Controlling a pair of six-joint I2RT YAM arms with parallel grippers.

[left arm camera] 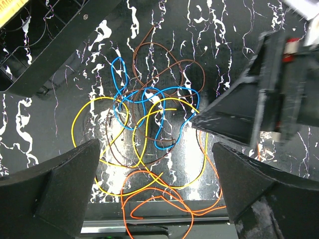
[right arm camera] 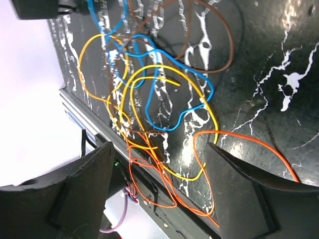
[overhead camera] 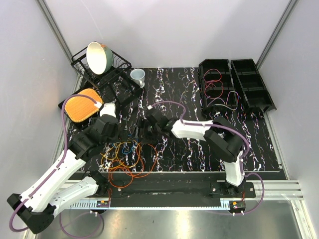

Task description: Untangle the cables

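Observation:
The cables (overhead camera: 128,160) lie in a loose tangle on the black marbled table near its front edge. In the left wrist view I see blue (left arm camera: 149,92), yellow (left arm camera: 82,112), brown (left arm camera: 164,47) and orange (left arm camera: 149,174) loops crossing each other. My left gripper (left arm camera: 154,189) is open and empty, hovering above the tangle (overhead camera: 121,134). My right gripper (right arm camera: 159,194) is open and empty too, close beside it (overhead camera: 145,130), over the blue (right arm camera: 172,59), yellow (right arm camera: 212,114) and orange (right arm camera: 249,139) wires. A red cable (overhead camera: 219,92) lies in a black bin.
A dish rack (overhead camera: 112,72) with a bowl (overhead camera: 98,57) stands at the back left, with a cup (overhead camera: 138,76) beside it and an orange plate (overhead camera: 82,105) nearer. Two black bins (overhead camera: 251,82) stand at the back right. Orange loops hang over the table's front edge (overhead camera: 174,174).

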